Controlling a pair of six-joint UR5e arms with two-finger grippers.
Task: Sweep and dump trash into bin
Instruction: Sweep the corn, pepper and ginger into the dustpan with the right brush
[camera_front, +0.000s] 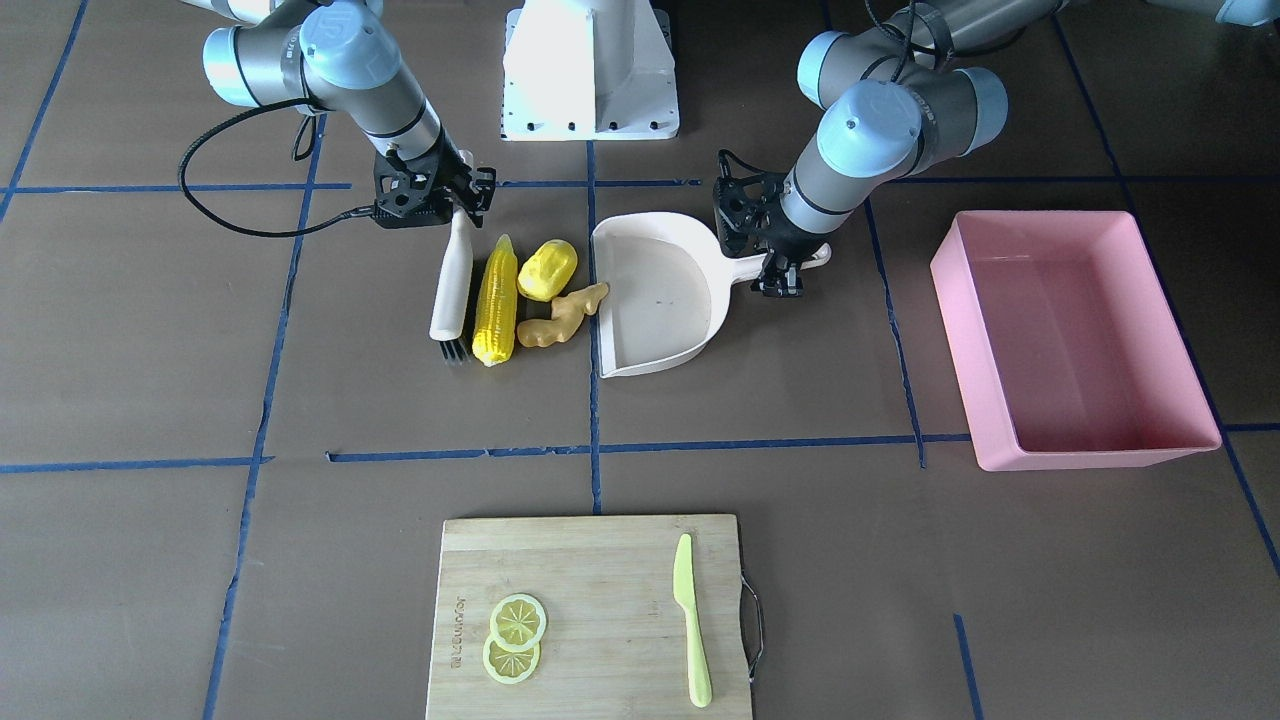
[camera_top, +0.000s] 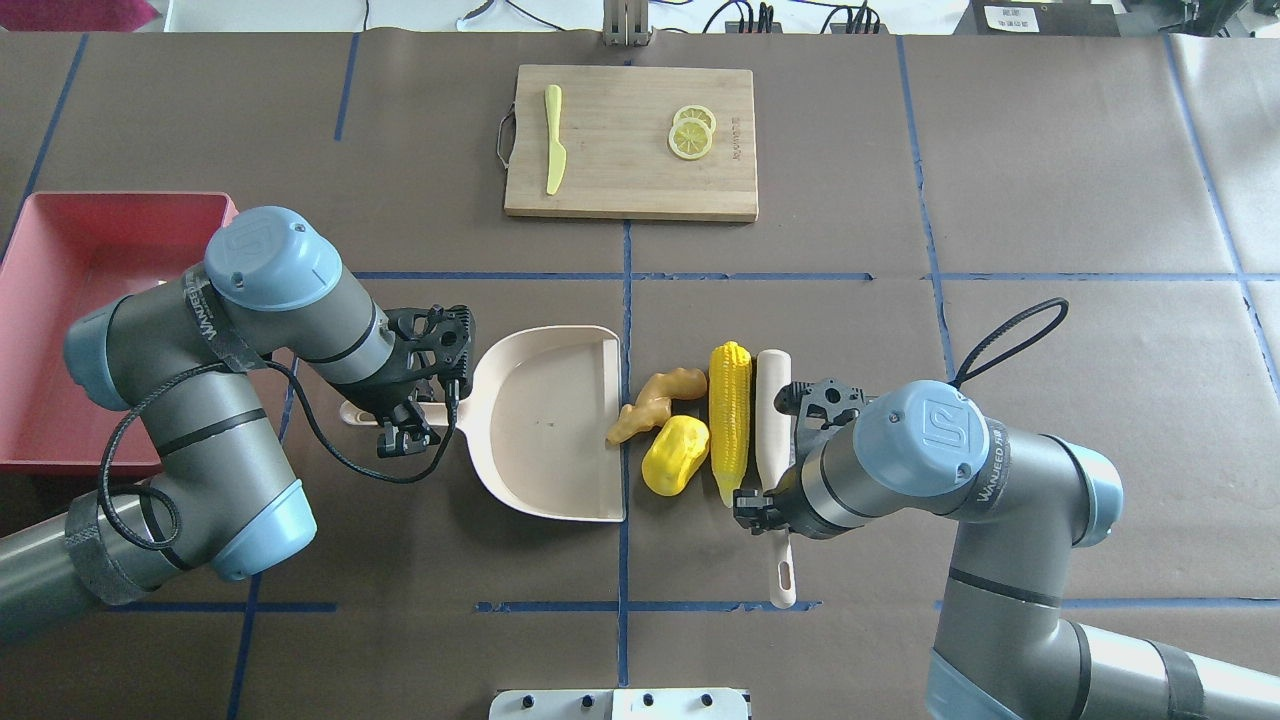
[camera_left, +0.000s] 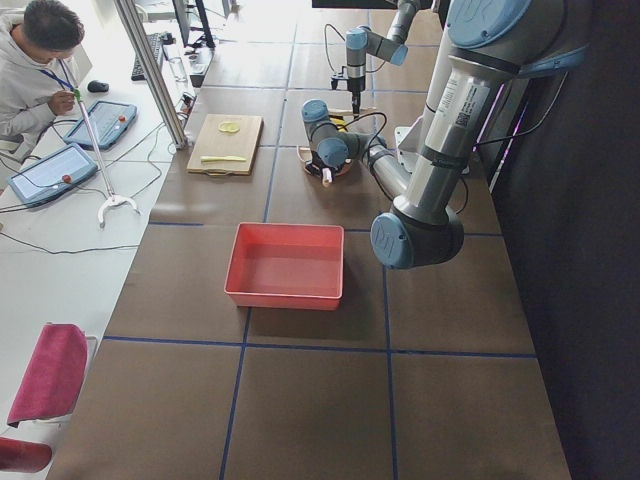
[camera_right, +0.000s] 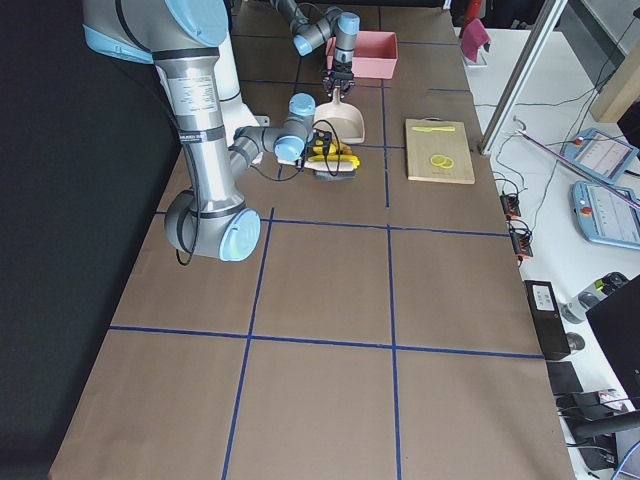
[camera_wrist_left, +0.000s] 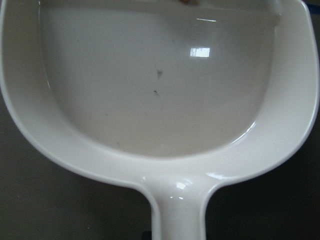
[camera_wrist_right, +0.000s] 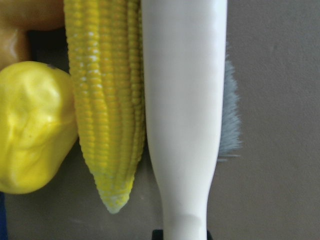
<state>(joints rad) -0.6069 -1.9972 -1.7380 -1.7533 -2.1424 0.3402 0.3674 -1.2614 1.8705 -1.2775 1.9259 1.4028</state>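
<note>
The right gripper (camera_front: 461, 203) is clamped on the handle of a white brush (camera_front: 452, 285), which is held with its dark bristles down on the table. The left gripper (camera_front: 785, 275) is closed on the handle of the cream dustpan (camera_front: 660, 300) – the pan sits flat on the table with nothing in it.

Between the two tools lies the trash. The corn cob (camera_front: 496, 300) rests lengthwise against the brush, the yellow vegetable (camera_front: 547, 270) is just beside the corn, and the ginger root (camera_front: 562, 316) has its tip at the pan's open edge.

The pink bin (camera_front: 1080, 330) stands on the robot's left, well apart from the dustpan.

Farthest out, a cutting board (camera_front: 590, 600) carries two lemon slices (camera_front: 515, 635) and a green knife (camera_front: 690, 620).
</note>
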